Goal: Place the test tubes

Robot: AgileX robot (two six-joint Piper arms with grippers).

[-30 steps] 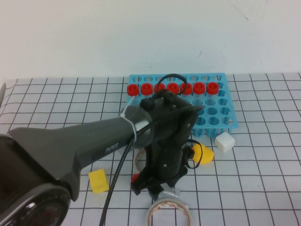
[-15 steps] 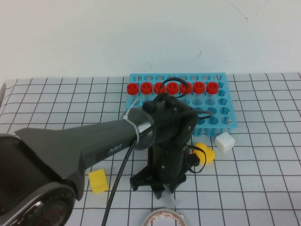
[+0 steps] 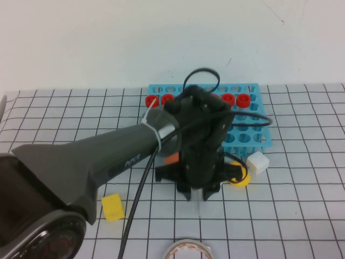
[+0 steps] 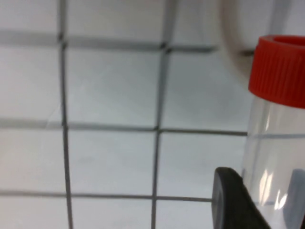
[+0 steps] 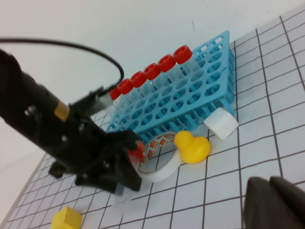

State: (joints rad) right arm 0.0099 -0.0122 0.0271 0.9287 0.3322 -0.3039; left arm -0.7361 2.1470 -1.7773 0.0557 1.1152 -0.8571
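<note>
Red comes first in the left wrist view: the cap (image 4: 280,71) of a clear test tube (image 4: 272,157), seen close up. One black finger (image 4: 233,202) of the left gripper (image 3: 198,190) presses against its wall, with the grid mat (image 4: 109,162) behind. The high view hides that grip. There we see the tube's red cap at the left and its clear end poking out beneath the clenched gripper, which hangs over the mat just in front of the blue rack (image 3: 259,141).

The right wrist view gives us what the arm blocks from above. A tape roll (image 5: 159,155) lies under the left gripper, just beside a yellow duck (image 5: 190,145). The row of capped tubes (image 5: 167,62) runs along the rack's far side. From above we count only four of those caps, two on each side of the arm. The right gripper (image 5: 271,191), pinched together on nothing, shows only to its own camera. It is held above the mat to the right of the rack.

The high view alone shows us a second tape roll (image 3: 188,250) at the near edge. A white cube (image 3: 257,162) sits by the duck and a yellow cube (image 3: 112,207) lies off to the left.

A second ago the left gripper sat nearer to us, just over that near roll, and all seven rack caps were in sight. It has since carried the tube towards the rack.
</note>
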